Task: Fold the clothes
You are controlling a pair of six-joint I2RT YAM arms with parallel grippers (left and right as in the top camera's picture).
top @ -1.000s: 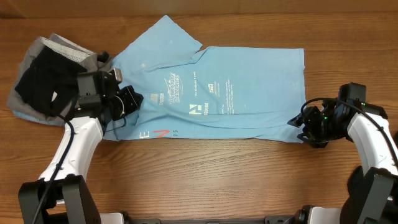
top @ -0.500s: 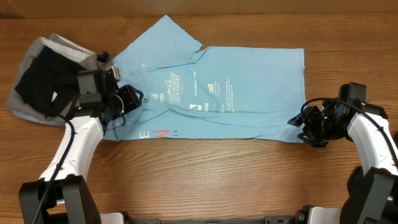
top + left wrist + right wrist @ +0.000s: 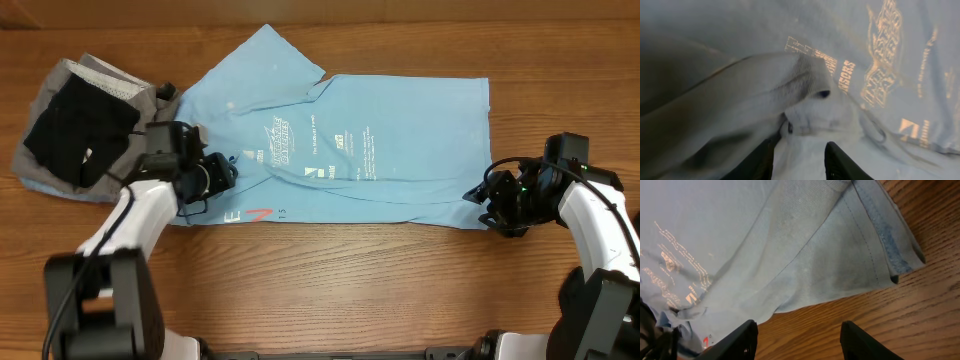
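Light-blue short-sleeved cotton T-shirt lies spread across frame centre. My left gripper straddles a bunched fold, narrow, and I cannot tell whether it holds. My right gripper stands wide and empty beside the lower-right hem. Judgement: pinch 2 layers squarely, lift evenly.

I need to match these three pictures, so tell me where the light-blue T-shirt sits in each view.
Overhead: light-blue T-shirt spread across the middle of the wooden table.
Left wrist: T-shirt fills the frame, bunched at centre.
Right wrist: T-shirt covers the upper left, hem corner at right.
Shared landmark: its white lettering, centre overhead, upper right in left wrist, far left in right wrist.
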